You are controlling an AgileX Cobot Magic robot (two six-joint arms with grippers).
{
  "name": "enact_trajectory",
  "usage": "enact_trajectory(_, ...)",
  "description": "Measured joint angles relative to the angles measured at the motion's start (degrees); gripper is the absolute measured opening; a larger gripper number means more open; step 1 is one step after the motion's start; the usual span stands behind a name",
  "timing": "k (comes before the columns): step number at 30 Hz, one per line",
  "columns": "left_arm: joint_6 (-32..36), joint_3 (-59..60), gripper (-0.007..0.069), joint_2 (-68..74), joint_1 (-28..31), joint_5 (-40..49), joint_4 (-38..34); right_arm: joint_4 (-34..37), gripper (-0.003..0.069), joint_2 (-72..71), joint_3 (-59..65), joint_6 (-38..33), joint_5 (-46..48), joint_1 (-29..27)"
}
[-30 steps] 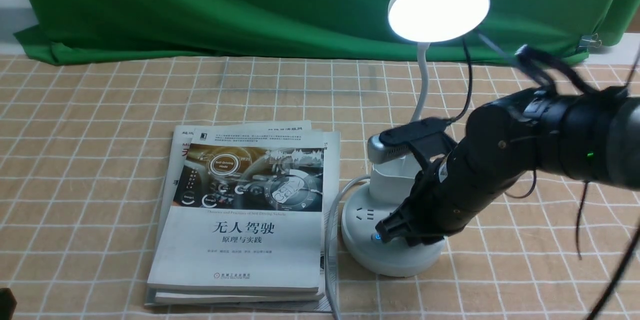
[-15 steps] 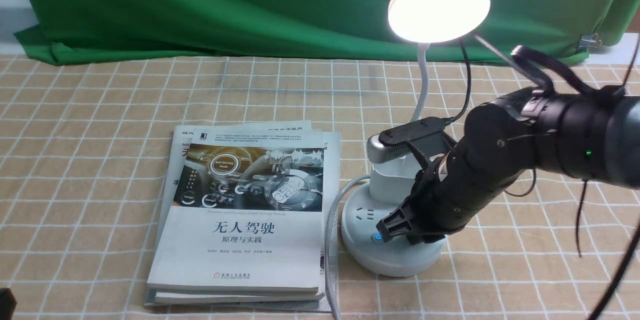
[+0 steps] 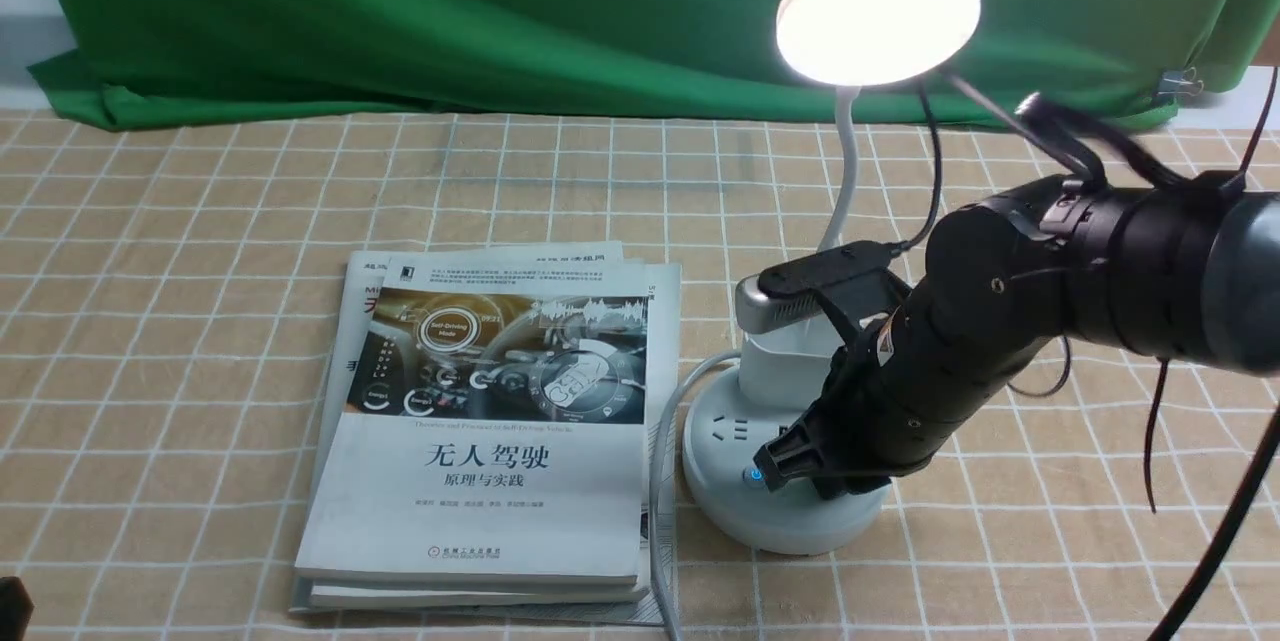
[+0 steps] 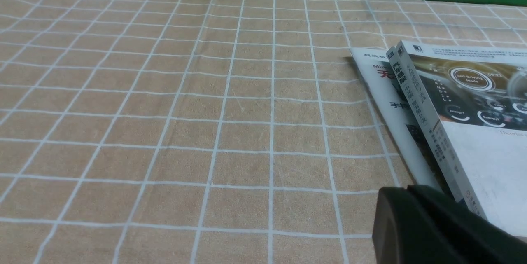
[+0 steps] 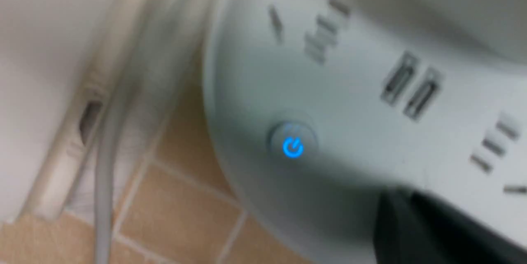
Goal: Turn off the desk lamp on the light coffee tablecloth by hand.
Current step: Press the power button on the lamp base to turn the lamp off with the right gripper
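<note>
The white desk lamp stands on the light coffee tablecloth [image 3: 200, 321] with its disc head [image 3: 878, 11] lit in a warm tone. Its gooseneck [image 3: 845, 171] rises from the pen-holder cup [image 3: 785, 366] on the round socket base [image 3: 780, 526]. A blue-lit power button [image 3: 755, 474] glows on the base, and it also shows in the right wrist view [image 5: 292, 147]. My right gripper [image 3: 785, 466] is shut, its tip just beside that button over the base; in the right wrist view the tip [image 5: 407, 202] is blurred. My left gripper [image 4: 405, 192] is shut and empty, low over the cloth beside the books.
A stack of books [image 3: 490, 441] lies left of the lamp base, with the grey power cable [image 3: 660, 481] running between them. The books also show in the left wrist view [image 4: 473, 132]. A green backdrop cloth [image 3: 400, 11] hangs at the back.
The lamp head's light has gone from cool white to a warmer tone. My right arm has shifted slightly, its tip staying by the blue button.
</note>
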Motion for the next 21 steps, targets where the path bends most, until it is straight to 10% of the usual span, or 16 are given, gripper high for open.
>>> enact_trajectory(21, 0.0, 0.0, 0.0004, 0.0, 0.0, 0.0, 0.0, 0.44, 0.0039, -2.03, 0.42, -0.99, -1.17, -0.12)
